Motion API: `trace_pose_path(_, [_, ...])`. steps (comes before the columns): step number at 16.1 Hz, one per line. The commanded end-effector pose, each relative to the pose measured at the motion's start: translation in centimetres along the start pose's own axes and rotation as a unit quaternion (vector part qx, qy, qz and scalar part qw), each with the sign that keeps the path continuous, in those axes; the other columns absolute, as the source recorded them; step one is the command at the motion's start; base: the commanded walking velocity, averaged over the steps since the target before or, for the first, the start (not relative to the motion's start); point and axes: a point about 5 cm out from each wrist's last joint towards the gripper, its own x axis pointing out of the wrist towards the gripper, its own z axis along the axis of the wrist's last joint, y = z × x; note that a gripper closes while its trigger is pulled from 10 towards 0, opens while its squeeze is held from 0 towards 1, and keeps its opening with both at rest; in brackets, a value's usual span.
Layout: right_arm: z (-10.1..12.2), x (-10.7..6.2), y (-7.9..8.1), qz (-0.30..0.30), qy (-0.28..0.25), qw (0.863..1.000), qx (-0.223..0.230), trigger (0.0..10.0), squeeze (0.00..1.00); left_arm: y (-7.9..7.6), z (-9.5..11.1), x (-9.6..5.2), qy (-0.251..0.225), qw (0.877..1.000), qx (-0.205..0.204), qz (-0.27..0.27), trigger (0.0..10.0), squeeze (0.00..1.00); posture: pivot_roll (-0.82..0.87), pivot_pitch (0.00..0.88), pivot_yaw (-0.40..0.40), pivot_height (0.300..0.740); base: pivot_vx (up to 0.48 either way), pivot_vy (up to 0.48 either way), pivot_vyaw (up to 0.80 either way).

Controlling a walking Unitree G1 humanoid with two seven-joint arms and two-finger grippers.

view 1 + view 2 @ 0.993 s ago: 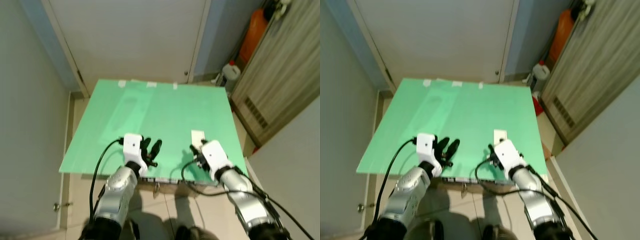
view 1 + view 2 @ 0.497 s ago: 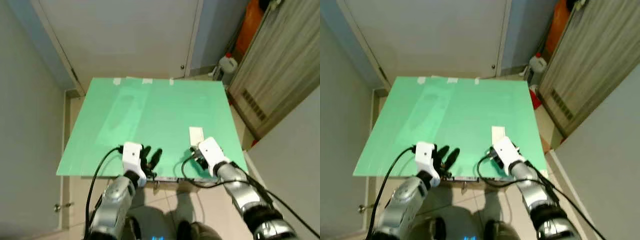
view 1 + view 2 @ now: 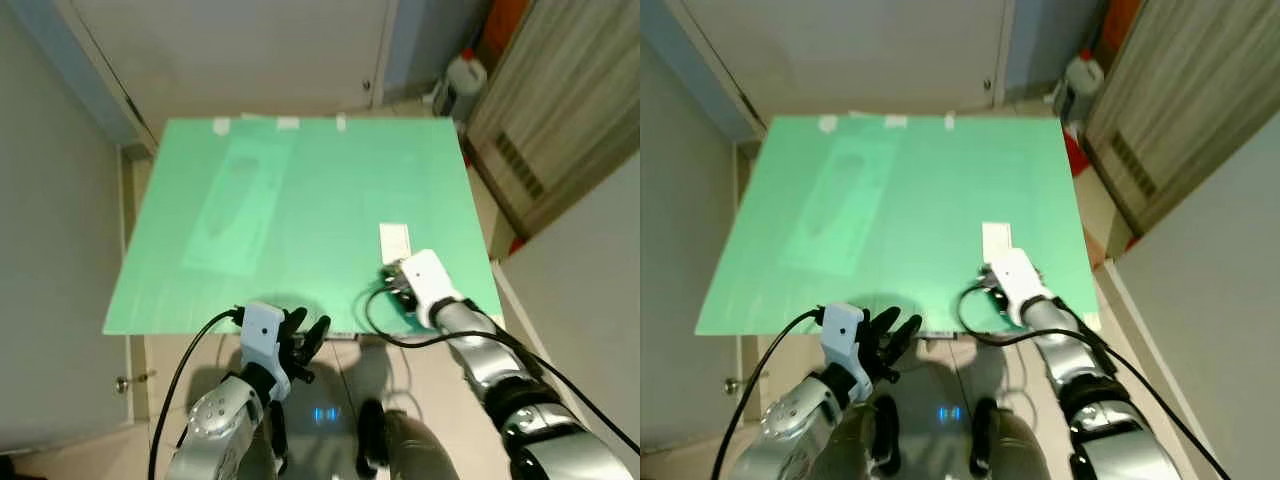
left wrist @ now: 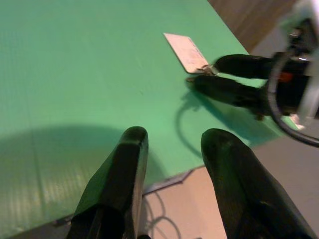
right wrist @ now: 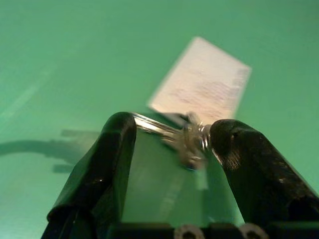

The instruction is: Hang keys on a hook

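Nearest to me, the left gripper (image 3: 303,345) is hanging just off the near edge of the green table (image 3: 300,200), its two black fingers (image 4: 119,184) spread apart with nothing between them, their tips barely reaching over the table's rim. A black cable (image 3: 190,370) is looping from its white wrist housing back along the silver arm. A little farther in and off to the robot's right, the right gripper (image 3: 392,283) is reaching low over the tabletop near the near right corner, its fingers (image 5: 107,164) parted around the metal keys (image 5: 187,142); the key ring and blade are lying in the gap between the two tips, close against the inner faces of both, though the wrist picture is too blurred for me to say whether the fingers are actually pressing on them. The keys are resting on the green surface, joined to a white rectangular tag (image 3: 394,240) that is lying flat just beyond the fingertips. Past that, the tabletop is stretching away bare, with a paler rectangular patch (image 3: 228,205) showing on the left half and three small pieces of white tape (image 3: 287,123) sitting along the far edge. Beyond the table a white door (image 3: 250,50) is standing shut, a white jug (image 3: 462,78) is sitting on the floor at the far right, and a wood-grain cabinet (image 3: 560,110) is running along the right side.
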Motion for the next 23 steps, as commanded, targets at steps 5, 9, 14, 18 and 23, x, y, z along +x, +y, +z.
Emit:
trace_pose_path(5, [1.1,0.1,-1.0,-0.010,-0.034,0.999,0.009,10.0,0.00,-0.6,0.7,-1.3,0.007,1.000,0.003,0.004,10.0,0.00,0.12,0.415,0.017,0.740,0.000,0.000,0.00])
trace_pose_path(9, [2.4,0.2,-2.1,-0.017,-0.062,0.998,-0.006,10.0,0.00,-1.2,1.2,-1.5,0.014,1.000,0.013,-0.002,10.0,0.00,0.12,0.419,0.013,0.740,0.000,0.000,0.00])
trace_pose_path(14, [3.7,0.3,-2.7,0.003,-0.098,0.994,0.051,10.0,0.00,-1.3,1.6,-1.4,0.014,1.000,0.020,-0.006,10.0,0.00,0.12,0.410,0.006,0.740,0.000,0.000,0.00])
trace_pose_path(18, [4.9,0.1,-4.2,-0.012,-0.122,0.991,0.046,10.0,0.00,-1.5,1.7,-1.2,0.013,1.000,0.022,-0.008,10.0,0.00,0.12,0.395,-0.002,0.740,0.000,0.000,0.00])
trace_pose_path(23, [2.5,-0.6,-4.5,0.017,-0.053,0.998,-0.001,10.0,0.00,-1.7,1.6,-1.0,0.013,1.000,0.025,-0.012,10.0,0.00,0.12,0.390,-0.009,0.740,0.000,0.000,0.00])
